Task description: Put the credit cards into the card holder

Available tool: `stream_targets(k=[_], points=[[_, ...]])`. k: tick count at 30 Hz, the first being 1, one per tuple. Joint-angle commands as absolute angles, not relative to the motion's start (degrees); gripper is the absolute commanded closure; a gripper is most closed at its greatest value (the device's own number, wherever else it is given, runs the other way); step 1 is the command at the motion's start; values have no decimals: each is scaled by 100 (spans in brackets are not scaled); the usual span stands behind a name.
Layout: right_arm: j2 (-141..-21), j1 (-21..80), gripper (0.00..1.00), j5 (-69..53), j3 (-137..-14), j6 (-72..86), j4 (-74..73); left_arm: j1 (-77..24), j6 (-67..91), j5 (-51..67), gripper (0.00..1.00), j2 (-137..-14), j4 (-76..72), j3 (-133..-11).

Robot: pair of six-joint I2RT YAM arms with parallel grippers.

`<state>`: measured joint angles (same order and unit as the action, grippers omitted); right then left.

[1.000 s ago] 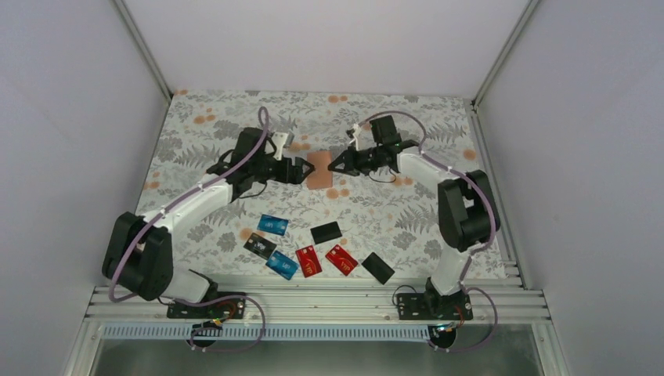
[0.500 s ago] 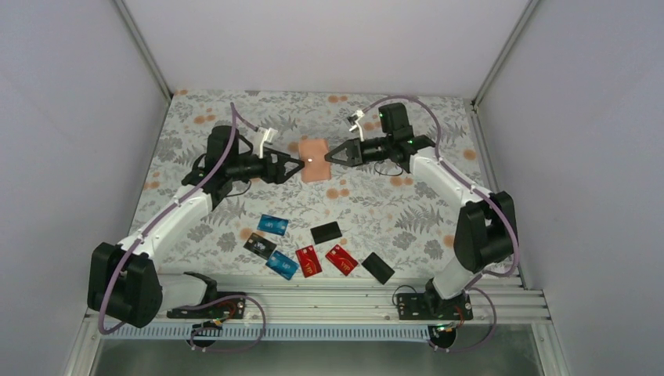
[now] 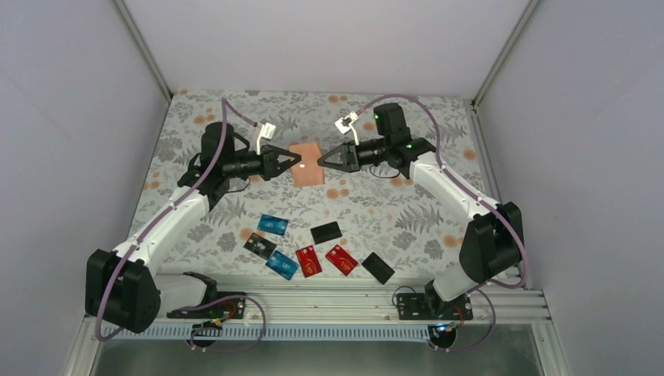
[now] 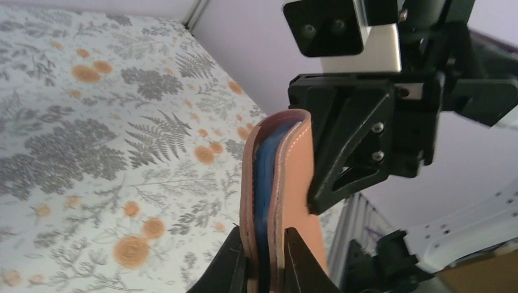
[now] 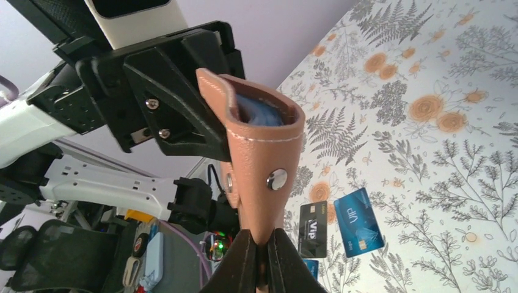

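Note:
The tan card holder (image 3: 307, 164) hangs in the air above the far middle of the table, held from both sides. My left gripper (image 3: 296, 164) is shut on its left edge, and my right gripper (image 3: 321, 160) is shut on its right edge. In the left wrist view the fingers (image 4: 232, 268) press both leather walls of the card holder (image 4: 293, 183) with a blue card (image 4: 264, 183) between them. In the right wrist view the right gripper (image 5: 264, 256) pinches the studded flap of the card holder (image 5: 262, 159). Several credit cards lie near the front: blue (image 3: 272, 225), black (image 3: 260, 246), red (image 3: 308, 261).
More cards lie loose on the floral cloth: a blue one (image 3: 281, 265), a red one (image 3: 341, 259) and two black ones (image 3: 326, 232), (image 3: 378, 268). An aluminium rail (image 3: 313, 301) runs along the near edge. Pale walls close in the left, right and back sides.
My left gripper has closed onto the card holder's left edge; a second ago it stood open beside it. Both arms have risen with the holder.

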<state>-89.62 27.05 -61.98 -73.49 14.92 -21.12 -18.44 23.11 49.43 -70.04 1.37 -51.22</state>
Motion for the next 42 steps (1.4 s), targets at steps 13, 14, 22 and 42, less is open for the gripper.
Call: stream_targets(k=[13,14,22,42], points=[[-8285,2804,11,-5777,-7135,1466,-1991,-1889,2371,5634,98,-6728,371,-6006],[-8266,2804,12,-5882,-7106,1453,-1966,-1887,2373,5691,98,-6748,400,-6064],[-7999,2821,21,-6648,-6897,1617,-1465,-2055,2532,5889,98,-6859,379,-6365],[-7914,2814,96,-5943,-7225,1717,-1920,-2195,2003,4530,40,-6874,1299,-6591]])
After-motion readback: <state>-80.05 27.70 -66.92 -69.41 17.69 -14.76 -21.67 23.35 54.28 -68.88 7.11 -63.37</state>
